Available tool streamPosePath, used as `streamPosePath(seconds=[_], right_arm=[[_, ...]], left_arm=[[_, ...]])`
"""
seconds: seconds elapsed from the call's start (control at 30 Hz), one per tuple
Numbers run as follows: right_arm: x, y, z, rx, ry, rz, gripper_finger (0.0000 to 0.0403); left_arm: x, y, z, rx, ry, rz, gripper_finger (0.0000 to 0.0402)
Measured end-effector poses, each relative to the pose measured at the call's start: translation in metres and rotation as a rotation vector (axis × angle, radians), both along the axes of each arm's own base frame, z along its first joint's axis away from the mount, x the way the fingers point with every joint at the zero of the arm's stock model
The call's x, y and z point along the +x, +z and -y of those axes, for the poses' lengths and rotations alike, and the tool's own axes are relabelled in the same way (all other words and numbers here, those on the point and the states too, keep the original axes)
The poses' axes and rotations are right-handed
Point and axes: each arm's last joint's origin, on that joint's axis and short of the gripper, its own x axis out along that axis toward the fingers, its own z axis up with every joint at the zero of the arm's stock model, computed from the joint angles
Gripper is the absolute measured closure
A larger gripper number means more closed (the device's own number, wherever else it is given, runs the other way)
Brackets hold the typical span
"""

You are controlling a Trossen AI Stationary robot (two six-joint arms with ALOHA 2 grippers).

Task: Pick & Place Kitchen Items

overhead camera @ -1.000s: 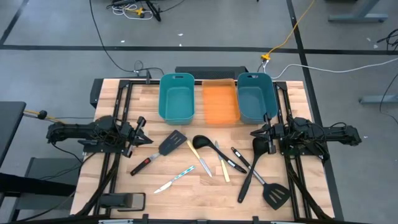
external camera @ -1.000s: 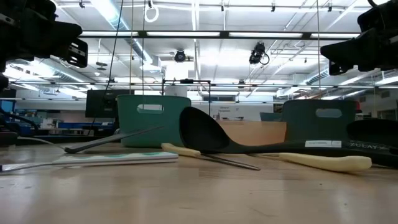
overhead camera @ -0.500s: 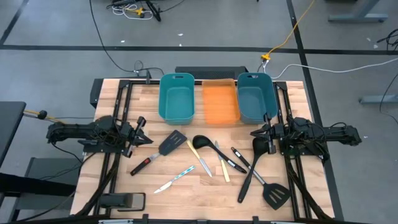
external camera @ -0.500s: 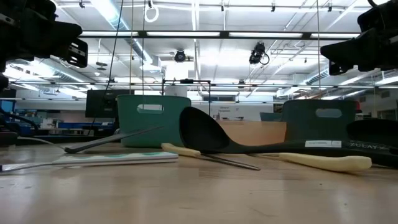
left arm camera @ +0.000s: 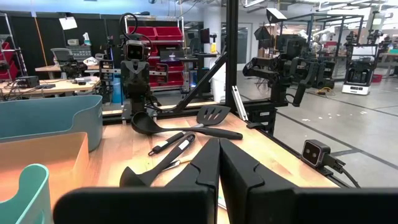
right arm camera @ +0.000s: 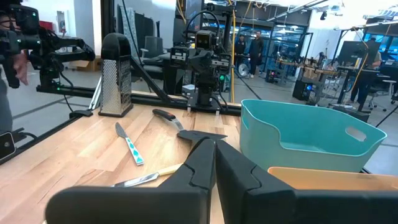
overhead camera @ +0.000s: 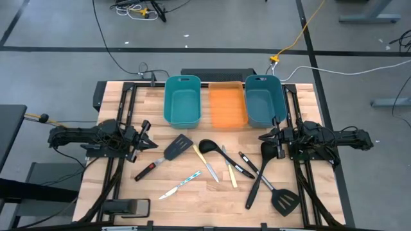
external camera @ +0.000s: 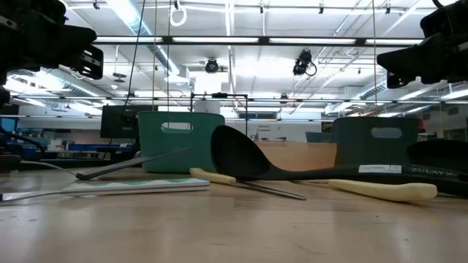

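"ZULAY" on black utensil handle [external camera: 431, 171]

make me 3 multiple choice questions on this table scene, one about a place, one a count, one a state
1. Where does the orange tray sit?
A. between the two teal bins
B. at the table's near edge
C. under the left arm

2. How many teal bins stand on the table?
A. one
B. two
C. four

3. What state is the left gripper in?
A. shut on a knife
B. wide open
C. shut, holding nothing

Answers:
1. A: the tray lies with the left teal bin on one side and the right teal bin on the other.
2. B: only those two bins show in the high view.
3. C: in the left wrist view its fingers meet with nothing between them; the utensils lie apart on the table.
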Motion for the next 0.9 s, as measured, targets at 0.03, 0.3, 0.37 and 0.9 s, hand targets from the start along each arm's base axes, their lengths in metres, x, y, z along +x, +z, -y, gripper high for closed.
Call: streamPosePath(seconds=[0.03, 0.3, 0.37, 0.9], right_arm=[[0.0, -0.0001, 0.0, 0.0, 0.0, 0.0, 0.0378], [0.0, 0.0, 0.0, 0.0, 0.0, 0.0, 0.0378], [0.0, -0.0001, 0.0, 0.0, 0.0, 0.0, 0.0378], [0.0, 0.0009, 0.0023, -0.047, -0.08, 0.011, 0.0378]], left_arm=[[0.0, 0.0001, 0.0, 0.0, 0.0, 0.0, 0.0389], [0.0, 0.0001, 0.0, 0.0, 0.0, 0.0, 0.0389], [0.0, 0.0, 0.0, 0.0, 0.0, 0.0, 0.0389], [0.0002, 0.0, -0.0008, -0.031, 0.025, -0.008, 0.0389]])
